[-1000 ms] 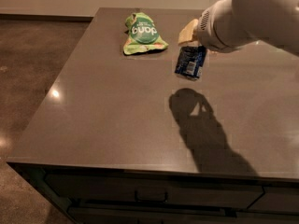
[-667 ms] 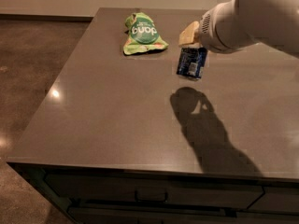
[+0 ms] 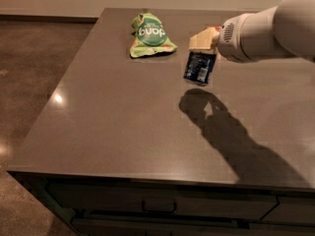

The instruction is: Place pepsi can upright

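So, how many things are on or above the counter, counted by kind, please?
Drink cans: 2, the pepsi can, held by the gripper above the counter, at its far right, and a red can, mostly hidden behind the gripper.
Snack bags: 1, the green bag.
Total: 3.

Dim room — the gripper [image 3: 202, 49], holding the pepsi can [image 3: 199, 68] over the table [image 3: 123, 117], drops a dark shadow [image 3: 221, 127] — one bright spot [image 3: 58, 98] shines left.
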You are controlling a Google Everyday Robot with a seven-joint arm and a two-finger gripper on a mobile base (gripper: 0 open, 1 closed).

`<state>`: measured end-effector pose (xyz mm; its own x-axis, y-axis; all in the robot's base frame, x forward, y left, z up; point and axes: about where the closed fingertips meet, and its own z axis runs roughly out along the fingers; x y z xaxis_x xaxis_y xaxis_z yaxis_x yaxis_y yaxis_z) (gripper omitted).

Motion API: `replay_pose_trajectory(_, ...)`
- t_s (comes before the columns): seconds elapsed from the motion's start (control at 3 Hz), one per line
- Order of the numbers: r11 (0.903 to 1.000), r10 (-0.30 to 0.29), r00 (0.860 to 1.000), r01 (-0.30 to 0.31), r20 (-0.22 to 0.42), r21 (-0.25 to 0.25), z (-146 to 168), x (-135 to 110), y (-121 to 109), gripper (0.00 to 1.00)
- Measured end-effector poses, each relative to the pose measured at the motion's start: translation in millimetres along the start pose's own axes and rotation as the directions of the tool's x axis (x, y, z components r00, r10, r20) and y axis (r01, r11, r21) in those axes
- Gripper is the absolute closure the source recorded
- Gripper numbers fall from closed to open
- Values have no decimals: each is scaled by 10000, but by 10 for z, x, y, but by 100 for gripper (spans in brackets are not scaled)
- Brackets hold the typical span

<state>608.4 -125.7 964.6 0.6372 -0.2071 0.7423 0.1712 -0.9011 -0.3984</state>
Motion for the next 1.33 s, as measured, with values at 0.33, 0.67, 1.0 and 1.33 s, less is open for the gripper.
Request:
replay_pose_trajectory(0.33,9829,-116,9992,43,386,1843,36,-129,-161,100)
replay_pose_trajectory(0.67,9472,-1622,9866,1510,166,2830,43,-304,-237,100)
replay_pose_trajectory(1.0,9097,-2785,9571,2896,-801,2977,47,-399,-281,100)
replay_pose_trajectory(1.33,8697,-3565,9127,4022,-1996,2860,68,-433,-340,100)
